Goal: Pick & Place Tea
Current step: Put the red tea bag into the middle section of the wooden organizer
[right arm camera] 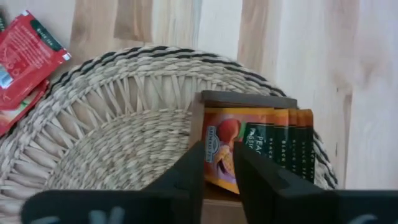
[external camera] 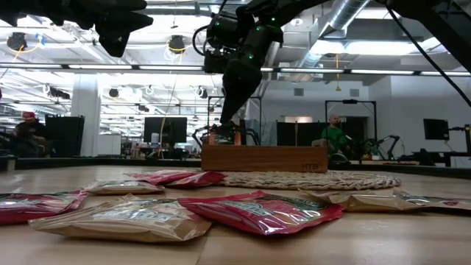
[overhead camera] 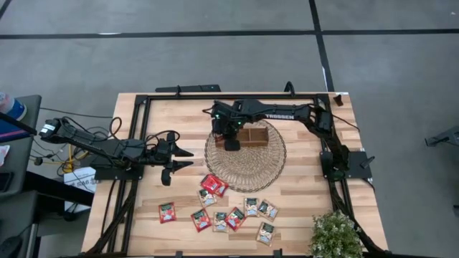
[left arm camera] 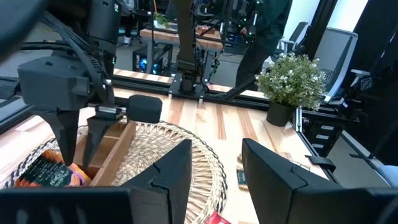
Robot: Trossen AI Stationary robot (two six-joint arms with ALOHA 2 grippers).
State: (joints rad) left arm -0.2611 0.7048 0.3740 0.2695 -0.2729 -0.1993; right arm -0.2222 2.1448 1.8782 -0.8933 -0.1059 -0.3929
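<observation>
The brown wooden tray sits on the round wicker mat. Several orange tea sachets stand packed in its left end compartment. My right gripper points down above that compartment, fingers a little apart, astride the front sachet. Several loose red and beige sachets lie flat on the table near the front edge. My left gripper hovers open above the table, left of the mat. My right gripper comes from above, pointing down, with its fingertips at the front orange sachet's upper edge in the tray's left compartment. The sachet leans on the others in the tray. I cannot tell whether the fingers touch it.
A small potted plant stands at the table's near right corner. A black frame rail runs around the table. Bare wood lies between the mat and most of the loose sachets. People and desks show in the room beyond.
</observation>
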